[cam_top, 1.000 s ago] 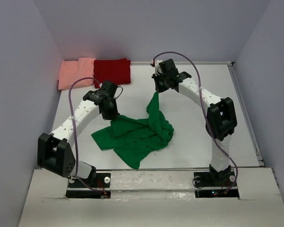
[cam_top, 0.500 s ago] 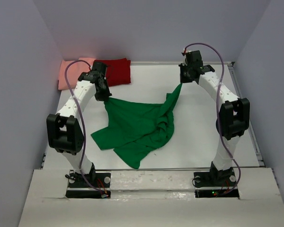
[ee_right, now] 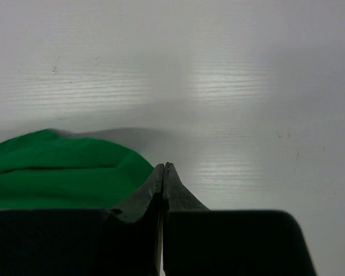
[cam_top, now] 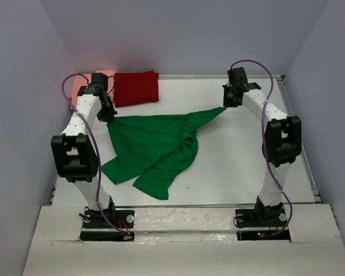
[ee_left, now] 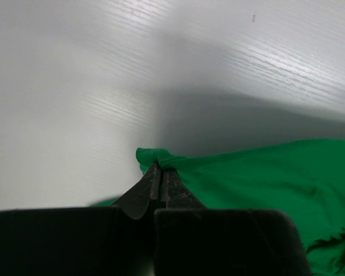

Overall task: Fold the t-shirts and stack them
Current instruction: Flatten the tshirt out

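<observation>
My left jaws are clamped on one corner of the green t-shirt [cam_top: 149,144]. In the left wrist view a small knot of green cloth [ee_left: 155,155] is bunched right at the shut tips, and the rest of the shirt [ee_left: 264,172] runs away from them to one side. My right jaws are also pressed together with no gap. The overhead view shows the shirt's opposite corner reaching up to them. In the right wrist view green cloth [ee_right: 57,167] lies against one side of the fingers, but the pinch itself is hidden behind them.

The shirt's far edge stretches from one pair of jaws to the other. The body of the shirt spreads from that edge back toward my bases over the white counter [cam_top: 236,167], with crumpled folds about midway between the two pairs of jaws.

The dark red t-shirt [cam_top: 136,87] lies folded just beyond my left jaws, toward the back wall. The salmon-pink t-shirt [cam_top: 105,73] is beside it, mostly hidden behind my left arm. Both are well apart from my right jaws.
</observation>
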Action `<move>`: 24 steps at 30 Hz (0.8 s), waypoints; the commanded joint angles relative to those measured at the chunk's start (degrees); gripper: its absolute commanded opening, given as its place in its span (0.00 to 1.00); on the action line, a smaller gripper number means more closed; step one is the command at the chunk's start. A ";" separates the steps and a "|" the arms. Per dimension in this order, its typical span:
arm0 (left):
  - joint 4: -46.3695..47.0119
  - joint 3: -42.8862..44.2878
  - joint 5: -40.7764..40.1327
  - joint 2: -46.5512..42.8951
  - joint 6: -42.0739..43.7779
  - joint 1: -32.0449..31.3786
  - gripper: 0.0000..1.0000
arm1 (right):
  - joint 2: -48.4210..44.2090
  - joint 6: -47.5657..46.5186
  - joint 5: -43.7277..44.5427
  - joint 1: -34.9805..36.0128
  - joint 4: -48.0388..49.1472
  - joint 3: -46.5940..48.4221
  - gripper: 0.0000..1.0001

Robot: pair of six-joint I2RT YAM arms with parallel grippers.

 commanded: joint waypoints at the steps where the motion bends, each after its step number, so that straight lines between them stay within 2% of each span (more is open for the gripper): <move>1: -0.39 1.73 -1.84 -1.74 2.32 3.21 0.00 | 2.21 1.90 5.27 -0.60 -1.24 -0.42 0.00; 10: 0.49 0.15 -1.49 -1.57 3.81 6.55 0.00 | 6.52 2.52 6.07 -1.84 -5.11 2.13 0.00; 19: 0.32 0.50 -1.75 -1.39 5.48 8.92 0.00 | 5.12 3.75 7.39 -1.84 -6.87 -4.01 0.00; 24: 0.41 2.17 -0.96 -0.08 5.57 9.71 0.00 | 3.45 3.40 2.04 -1.84 -1.70 -3.77 0.00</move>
